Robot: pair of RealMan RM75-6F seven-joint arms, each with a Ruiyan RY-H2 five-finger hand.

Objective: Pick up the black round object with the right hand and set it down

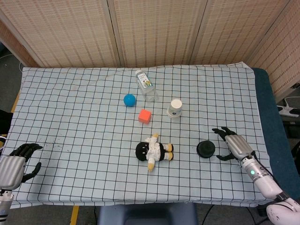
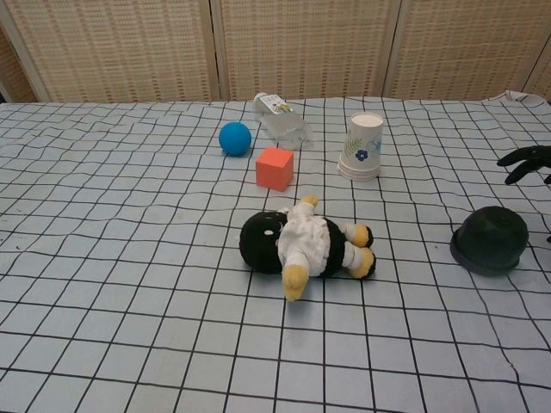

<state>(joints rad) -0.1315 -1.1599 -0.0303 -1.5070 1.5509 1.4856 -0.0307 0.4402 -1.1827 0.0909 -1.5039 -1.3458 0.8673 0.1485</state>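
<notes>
Approach step. My right hand (image 1: 233, 145) is released, fingers spread, holding nothing. The black round object (image 1: 206, 149) lies on the checked cloth (image 1: 70, 117) just beside my fingertips, apart. Next: close the gap, then wrap around it.

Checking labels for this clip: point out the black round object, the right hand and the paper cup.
black round object (image 1: 206, 149), head view, its top.
right hand (image 1: 233, 144), head view, back of the hand.
paper cup (image 2: 364, 146), chest view, its side wall.
</notes>
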